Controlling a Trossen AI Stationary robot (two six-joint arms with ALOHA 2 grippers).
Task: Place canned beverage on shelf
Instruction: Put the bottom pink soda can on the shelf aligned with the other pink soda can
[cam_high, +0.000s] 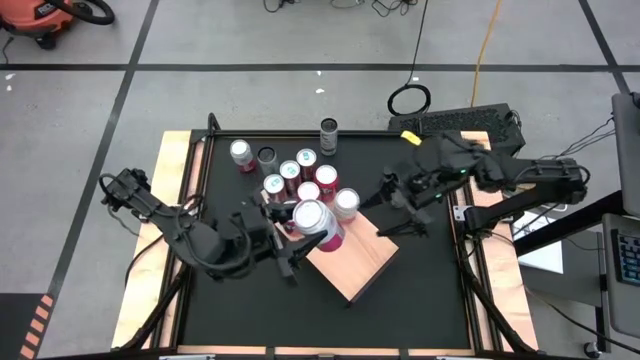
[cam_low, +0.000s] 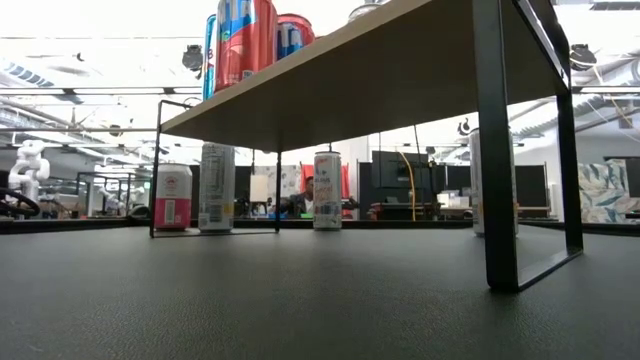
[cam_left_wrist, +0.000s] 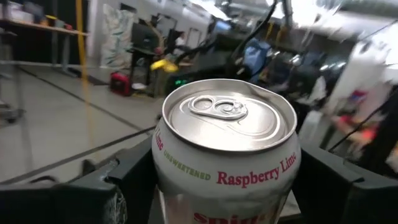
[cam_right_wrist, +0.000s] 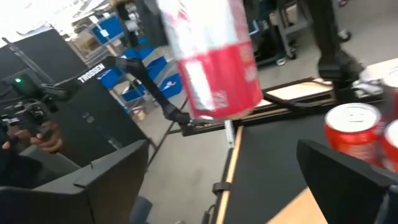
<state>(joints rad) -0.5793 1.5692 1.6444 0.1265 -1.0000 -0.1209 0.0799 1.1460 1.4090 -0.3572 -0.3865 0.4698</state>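
Note:
The shelf (cam_high: 355, 262) is a pale wooden slab on black legs (cam_low: 497, 150), standing askew at mid-table. My left gripper (cam_high: 300, 228) reaches over its left corner, shut on a white can (cam_left_wrist: 227, 168) lettered "Raspberry Lime", silver top (cam_high: 312, 216) up. Other cans (cam_high: 345, 203) stand on the slab's far part and show red on the slab (cam_low: 245, 40) in the low view. My right gripper (cam_high: 386, 196) hovers open by the shelf's far corner. A blurred red and white can (cam_right_wrist: 214, 62) shows ahead of its fingers, not between them. My left gripper pinches the can's side wall (cam_left_wrist: 158, 180) between its two fingers (cam_left_wrist: 115, 190), one on each side, below the rim. The fingers come in about level from the table's left. The can stands upright. Whether its base rests on the shelf, I cannot tell.
Several more cans (cam_high: 241, 153) stand on the black table beyond the shelf, a dark one (cam_high: 329, 135) at the far edge. Some show under the slab (cam_low: 217, 187) in the low view. Wooden strips (cam_high: 175, 150) edge the table. A person's hands (cam_right_wrist: 28, 140) show beyond the table.

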